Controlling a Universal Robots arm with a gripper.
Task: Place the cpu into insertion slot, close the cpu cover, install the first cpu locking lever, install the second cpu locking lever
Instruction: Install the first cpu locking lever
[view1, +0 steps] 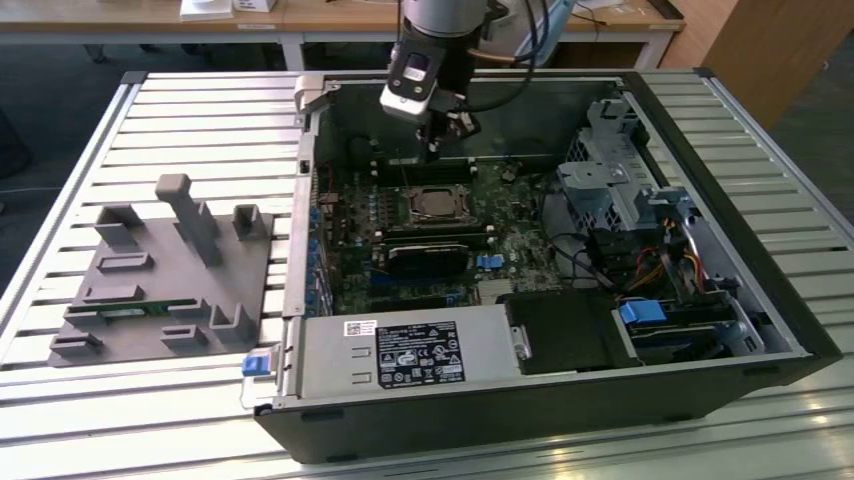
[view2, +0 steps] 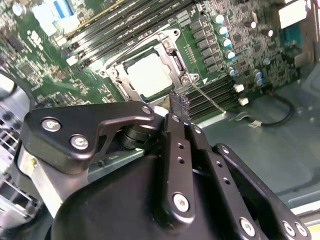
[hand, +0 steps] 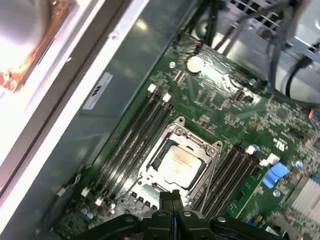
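With cpu (view2: 149, 75) seated and cover (view2: 176, 64) down, the gripper (view2: 179, 101), clenched empty beside the cpu, should press the free lever (view2: 210, 100) evenly, latching it fully.

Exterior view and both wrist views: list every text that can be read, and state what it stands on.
No text here can be read.
Black label on the power supply: print too small.
White sticker beside it: too small.
Grey sticker on the case wall: blurred.
cpu top: marks too faint.
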